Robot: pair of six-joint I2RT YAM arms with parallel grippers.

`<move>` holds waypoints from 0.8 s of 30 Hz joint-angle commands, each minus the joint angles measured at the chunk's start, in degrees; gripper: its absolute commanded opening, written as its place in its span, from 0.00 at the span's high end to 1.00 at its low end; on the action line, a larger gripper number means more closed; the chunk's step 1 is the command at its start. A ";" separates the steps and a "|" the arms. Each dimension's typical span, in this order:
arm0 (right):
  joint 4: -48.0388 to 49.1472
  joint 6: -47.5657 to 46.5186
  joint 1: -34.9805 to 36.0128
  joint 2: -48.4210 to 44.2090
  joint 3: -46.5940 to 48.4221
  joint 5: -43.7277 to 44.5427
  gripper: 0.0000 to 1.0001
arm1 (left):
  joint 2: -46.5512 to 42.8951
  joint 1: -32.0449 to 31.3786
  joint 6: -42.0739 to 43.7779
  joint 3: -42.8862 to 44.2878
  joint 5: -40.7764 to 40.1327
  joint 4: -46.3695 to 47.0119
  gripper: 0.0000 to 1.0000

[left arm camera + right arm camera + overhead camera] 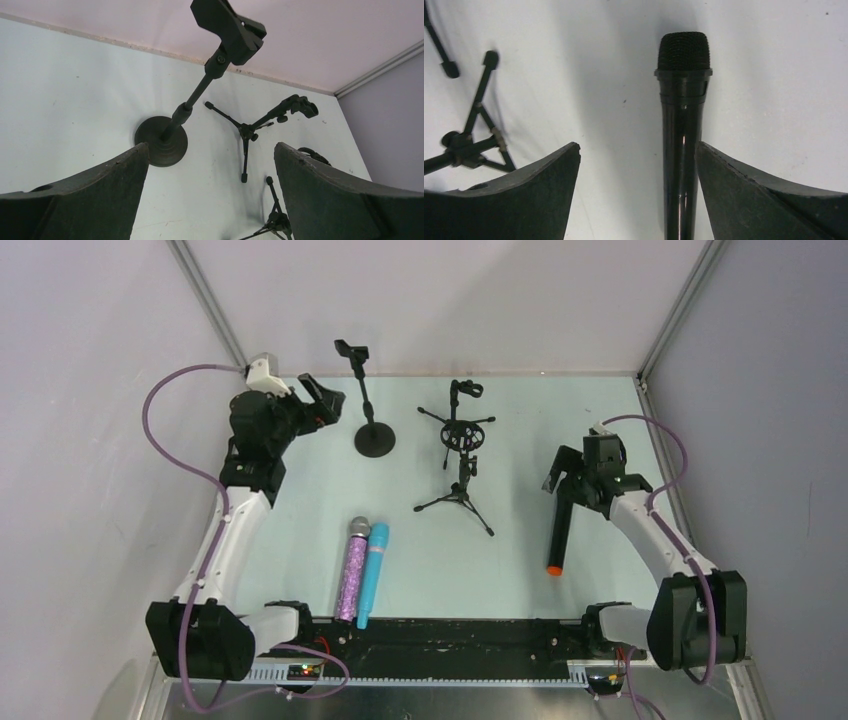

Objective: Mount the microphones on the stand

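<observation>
Our right claw (638, 149) stands open over the black microphone (680, 130), one finger on either side of its body. In the wrist view the barrel runs close along the right-hand finger (764, 200), with a clear gap to the other. We see this microphone lying flat on the table (430, 565) at the right side, its mesh head towards the back and its orange end (553, 568) towards the arm bases.

Our left claw (320, 400) is also spread wide with nothing between its fingers. It hangs at the far left of the table, just beside the round-base stand (372, 435).

We count three microphones. The purple glittery microphone (352, 575) and the turquoise microphone (373, 570) lie side by side, touching or nearly so, near the front edge left of centre. Their heads point to the back. The black one lies well apart from them.

We count three stands, all upright at the back of the table. The round-base stand carries a clip (227, 27) at its top, tilted, with no microphone in it. To its right is a small tripod stand (246, 131) with a clip on an angled arm. Nearer the front is a second tripod stand (458, 498) topped by a ring mount (461, 435). All three microphones rest on the table, apart from the stands.
</observation>
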 commanded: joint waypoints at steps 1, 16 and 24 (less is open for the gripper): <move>-1.39 -0.33 0.71 -3.76 2.13 -5.14 0.11 | 0.13 0.26 0.59 1.46 2.11 -4.08 0.02; -3.19 0.00 6.71 -6.86 -0.30 -7.35 0.11 | -5.49 0.27 -4.10 -12.56 10.04 -18.89 0.02; -1.65 2.68 10.31 -9.68 -5.30 -8.69 0.11 | -0.04 -0.53 2.87 -11.74 6.41 -33.70 0.02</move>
